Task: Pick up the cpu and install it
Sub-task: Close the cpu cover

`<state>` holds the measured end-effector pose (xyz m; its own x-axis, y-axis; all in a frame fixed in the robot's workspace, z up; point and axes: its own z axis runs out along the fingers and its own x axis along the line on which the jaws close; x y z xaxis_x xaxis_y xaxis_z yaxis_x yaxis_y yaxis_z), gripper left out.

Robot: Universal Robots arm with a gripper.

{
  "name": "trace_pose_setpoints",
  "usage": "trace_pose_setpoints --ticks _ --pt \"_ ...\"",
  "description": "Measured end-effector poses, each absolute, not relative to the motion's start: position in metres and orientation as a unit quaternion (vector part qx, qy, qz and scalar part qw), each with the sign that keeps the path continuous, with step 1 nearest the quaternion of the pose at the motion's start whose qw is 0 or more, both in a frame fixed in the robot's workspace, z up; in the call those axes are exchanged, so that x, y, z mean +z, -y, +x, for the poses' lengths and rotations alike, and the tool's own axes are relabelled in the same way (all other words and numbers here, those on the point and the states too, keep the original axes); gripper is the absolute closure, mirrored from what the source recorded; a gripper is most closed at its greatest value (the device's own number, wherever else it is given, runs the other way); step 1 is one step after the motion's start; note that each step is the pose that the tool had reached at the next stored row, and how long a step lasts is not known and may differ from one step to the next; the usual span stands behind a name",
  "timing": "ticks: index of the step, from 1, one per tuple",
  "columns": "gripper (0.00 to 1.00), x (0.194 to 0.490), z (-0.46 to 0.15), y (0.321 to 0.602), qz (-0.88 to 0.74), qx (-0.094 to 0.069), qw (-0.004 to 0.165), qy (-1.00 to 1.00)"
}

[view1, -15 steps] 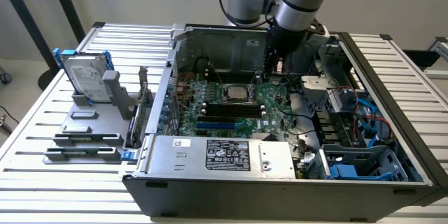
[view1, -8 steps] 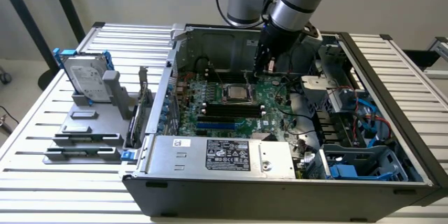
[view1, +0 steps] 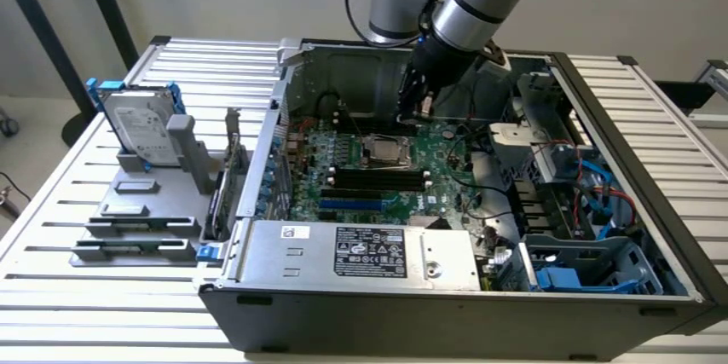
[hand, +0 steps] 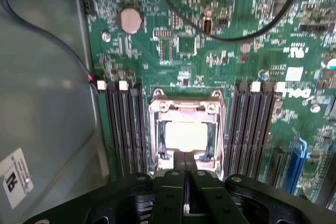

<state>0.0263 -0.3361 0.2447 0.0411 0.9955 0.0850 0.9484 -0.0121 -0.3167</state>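
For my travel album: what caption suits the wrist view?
Shut gripper over the cpu, which lies in the socket on the motherboard.

The cpu [hand: 184, 134], a small flat square with a pale silver-grey top, is lying level inside the metal socket frame [hand: 185, 107] on the green motherboard [hand: 210, 61], sitting between two banks of black memory slots [hand: 126, 124].
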Motion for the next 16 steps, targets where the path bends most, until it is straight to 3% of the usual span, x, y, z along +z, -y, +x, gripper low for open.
trace_pose_setpoints --ticks 16 --pt "0.89 0.221 -0.011 0.336 -0.705 0.089 0.153 0.687"
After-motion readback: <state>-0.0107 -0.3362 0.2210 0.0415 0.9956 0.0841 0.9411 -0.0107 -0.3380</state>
